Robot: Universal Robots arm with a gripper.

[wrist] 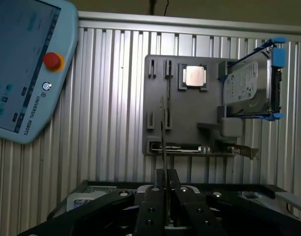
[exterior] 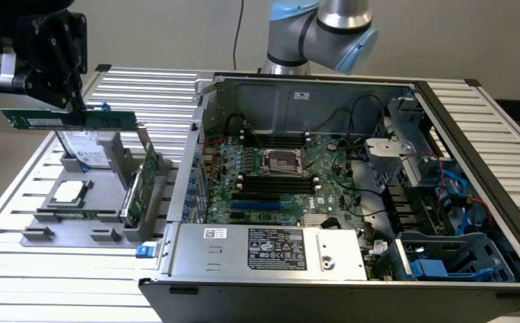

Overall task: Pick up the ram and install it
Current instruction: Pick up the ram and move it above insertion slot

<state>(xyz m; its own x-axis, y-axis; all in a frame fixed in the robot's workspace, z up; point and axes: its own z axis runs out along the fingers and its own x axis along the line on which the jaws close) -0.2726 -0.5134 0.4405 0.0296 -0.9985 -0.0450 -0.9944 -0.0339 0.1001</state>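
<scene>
The ram (exterior: 69,120), a long thin green stick, hangs level in the air above the grey parts holder (exterior: 71,232) at the exterior view's left. My gripper (exterior: 73,106) is shut on its upper edge. The wrist view shows the ram (wrist: 163,142) edge-on, standing out from between the black fingers (wrist: 153,206) of my gripper (wrist: 165,189), over the holder (wrist: 190,118). The black memory slots (exterior: 276,182) lie on the motherboard inside the open computer case (exterior: 350,269), well off to the exterior view's right of the gripper.
The holder carries a processor (exterior: 69,192), a hard drive (exterior: 87,147) and an upright green expansion card (exterior: 144,178). A teach pendant (wrist: 27,69) lies on the slatted table. The case's side wall (exterior: 192,155) rises between holder and motherboard. The arm's base (exterior: 323,33) stands behind the case.
</scene>
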